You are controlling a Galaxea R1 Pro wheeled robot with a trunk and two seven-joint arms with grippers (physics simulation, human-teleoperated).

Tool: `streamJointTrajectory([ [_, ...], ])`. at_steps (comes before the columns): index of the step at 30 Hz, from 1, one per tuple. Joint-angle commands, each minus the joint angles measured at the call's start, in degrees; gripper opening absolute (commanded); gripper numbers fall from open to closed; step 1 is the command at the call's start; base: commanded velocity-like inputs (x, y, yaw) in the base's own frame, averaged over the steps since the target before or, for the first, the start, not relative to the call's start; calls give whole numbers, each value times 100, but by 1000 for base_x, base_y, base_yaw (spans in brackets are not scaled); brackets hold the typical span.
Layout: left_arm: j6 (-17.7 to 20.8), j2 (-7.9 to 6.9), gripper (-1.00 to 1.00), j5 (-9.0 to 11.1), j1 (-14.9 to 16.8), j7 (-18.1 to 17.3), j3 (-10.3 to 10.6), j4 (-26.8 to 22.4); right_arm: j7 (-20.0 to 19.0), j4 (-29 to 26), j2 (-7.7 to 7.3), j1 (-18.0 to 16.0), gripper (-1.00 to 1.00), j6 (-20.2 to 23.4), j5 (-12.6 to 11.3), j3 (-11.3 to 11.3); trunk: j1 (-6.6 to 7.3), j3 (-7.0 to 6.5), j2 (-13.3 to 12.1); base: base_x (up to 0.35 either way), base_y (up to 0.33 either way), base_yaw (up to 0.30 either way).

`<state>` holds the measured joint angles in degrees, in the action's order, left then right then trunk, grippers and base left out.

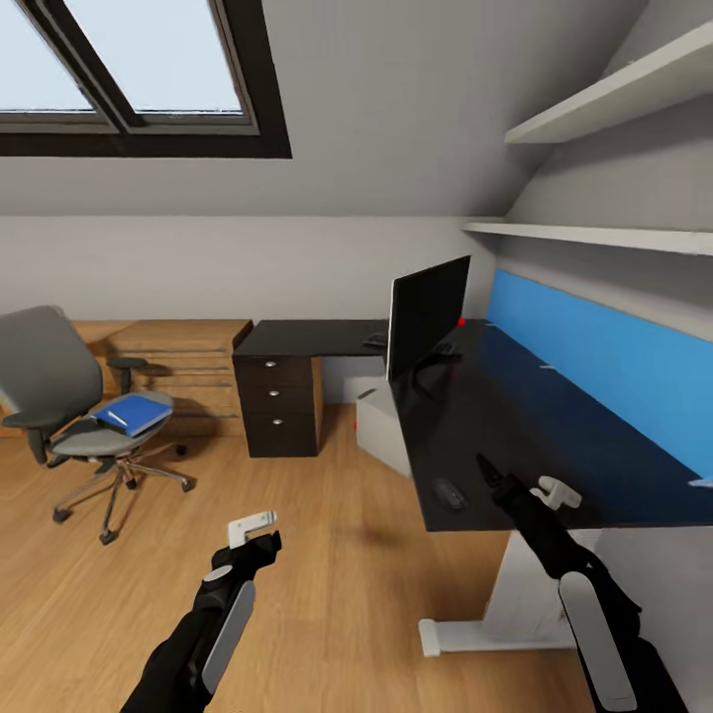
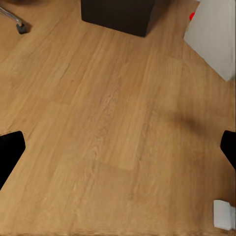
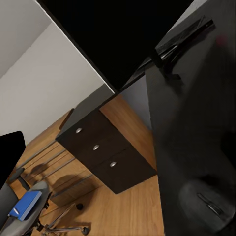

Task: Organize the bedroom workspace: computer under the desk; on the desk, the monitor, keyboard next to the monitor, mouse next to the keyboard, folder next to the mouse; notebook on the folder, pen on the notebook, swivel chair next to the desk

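The grey swivel chair (image 1: 50,381) stands at the left with the blue folder (image 1: 137,412) on its seat and a thin white pen (image 1: 117,418) on top. I cannot make out the notebook. The monitor (image 1: 428,312) stands on the black desk (image 1: 535,436); the mouse (image 1: 451,493) lies near the desk's front edge. The pale computer (image 1: 381,426) sits under the desk. A small dark shape (image 1: 374,340) on the far wing could be the keyboard. My right gripper (image 1: 487,467) hovers open just right of the mouse (image 3: 206,201). My left gripper (image 1: 259,550) hangs open over bare floor.
A dark drawer unit (image 1: 280,401) stands under the desk's far wing, with a light wooden drawer unit (image 1: 178,366) beside it. A blue panel (image 1: 604,361) and two shelves line the right wall. The desk's white foot (image 1: 465,634) reaches onto the wood floor (image 1: 327,594).
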<state>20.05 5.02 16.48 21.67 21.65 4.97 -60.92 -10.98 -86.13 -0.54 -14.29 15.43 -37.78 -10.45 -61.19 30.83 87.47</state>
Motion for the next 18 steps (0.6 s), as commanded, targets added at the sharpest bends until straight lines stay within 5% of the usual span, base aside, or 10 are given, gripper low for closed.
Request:
streamJointTrajectory([
  [1, 16, -4, 100, 60, 3, 50, 12, -9, -18, -2, 1, -4, 100, 41, -46, -10, 26, -12, -38, -327, -121, -286],
  [18, 7, -24, 100, 66, 3, 39, 7, 35, -47, 8, -13, -4, 100, 69, -89, -11, 26, -12, -38, -47, -16, -38],
])
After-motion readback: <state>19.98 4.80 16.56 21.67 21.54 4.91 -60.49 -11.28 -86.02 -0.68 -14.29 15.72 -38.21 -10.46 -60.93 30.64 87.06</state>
